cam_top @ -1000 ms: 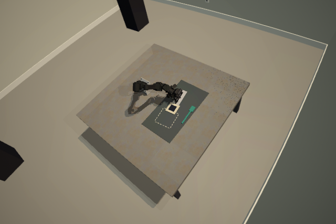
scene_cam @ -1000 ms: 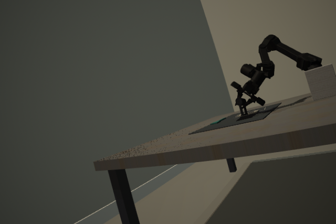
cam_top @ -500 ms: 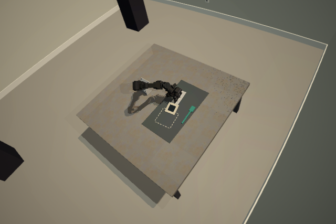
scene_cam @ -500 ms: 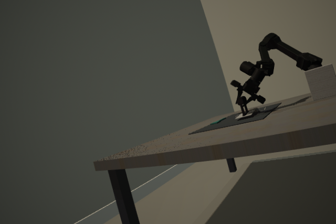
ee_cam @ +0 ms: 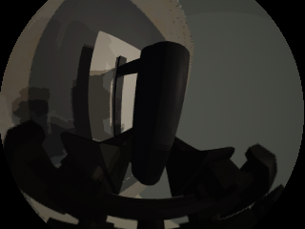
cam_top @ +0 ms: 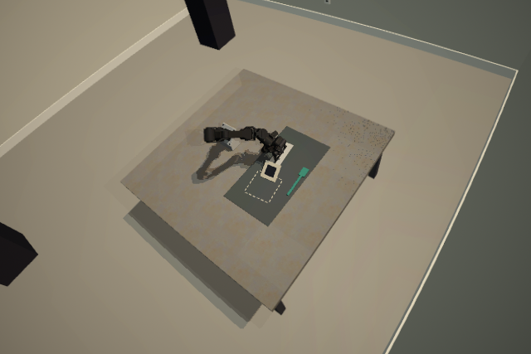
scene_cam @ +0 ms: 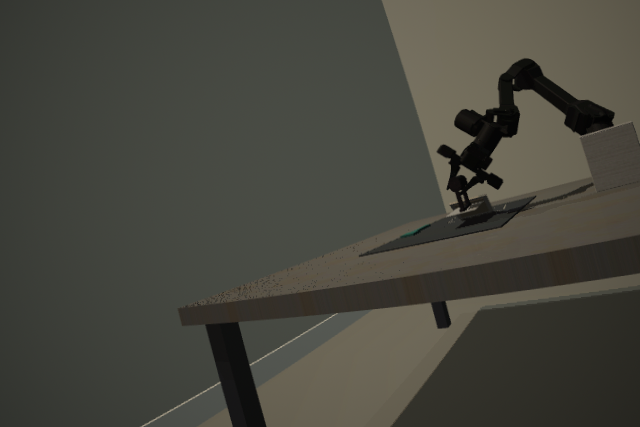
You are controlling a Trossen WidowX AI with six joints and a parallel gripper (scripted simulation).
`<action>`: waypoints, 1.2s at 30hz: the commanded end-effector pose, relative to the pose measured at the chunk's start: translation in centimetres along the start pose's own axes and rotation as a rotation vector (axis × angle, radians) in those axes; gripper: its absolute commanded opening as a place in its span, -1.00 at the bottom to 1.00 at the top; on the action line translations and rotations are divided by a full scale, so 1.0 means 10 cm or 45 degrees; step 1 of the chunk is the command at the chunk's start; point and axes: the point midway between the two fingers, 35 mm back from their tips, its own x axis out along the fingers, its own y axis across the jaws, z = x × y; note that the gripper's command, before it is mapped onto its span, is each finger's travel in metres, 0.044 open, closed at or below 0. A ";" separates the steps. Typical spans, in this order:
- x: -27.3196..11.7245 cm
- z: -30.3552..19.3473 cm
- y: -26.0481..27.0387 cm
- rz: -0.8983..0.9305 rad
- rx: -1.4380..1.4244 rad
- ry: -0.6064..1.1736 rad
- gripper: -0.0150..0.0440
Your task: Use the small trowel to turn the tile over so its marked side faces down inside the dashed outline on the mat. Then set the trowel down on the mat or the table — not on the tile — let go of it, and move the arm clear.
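The cream tile (cam_top: 265, 175) (scene_cam: 484, 204) shows its dark square mark in the top view. It looks tilted, one side raised off the mat (cam_top: 308, 143) (scene_cam: 387, 248), beside and partly over the dashed outline (cam_top: 257, 197). My gripper (cam_top: 274, 157) (scene_cam: 463, 205) (ee_cam: 149, 130) is low next to the tile, on the side away from the outline. It is shut on the trowel's dark handle (ee_cam: 161, 102), which stands upright in the wrist view. The trowel's blade is hidden or too dark to make out.
A green flat-bladed tool (cam_top: 304, 171) (scene_cam: 415, 231) lies at the mat's edge. A white strip (cam_top: 288, 151) (ee_cam: 105, 50) lies on the mat by my gripper. The arm's pale base block (scene_cam: 611, 157) stands on the table (cam_top: 206, 221).
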 end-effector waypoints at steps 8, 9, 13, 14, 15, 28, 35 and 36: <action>-0.09 -0.15 -0.16 -0.023 0.017 0.007 -0.49; -0.10 -0.16 -0.17 -0.023 0.017 0.007 -0.49; -0.12 -0.22 -0.20 -0.023 0.017 0.007 -0.49; -0.13 -0.24 -0.20 -0.023 0.017 0.007 -0.49; -0.13 -0.25 -0.21 -0.023 0.017 0.007 -0.49; -0.17 -0.48 -0.25 -0.023 0.016 0.008 -0.49; -0.17 -0.60 -0.24 -0.023 0.015 0.009 -0.49; -0.17 -0.62 -0.24 -0.023 0.015 0.009 -0.49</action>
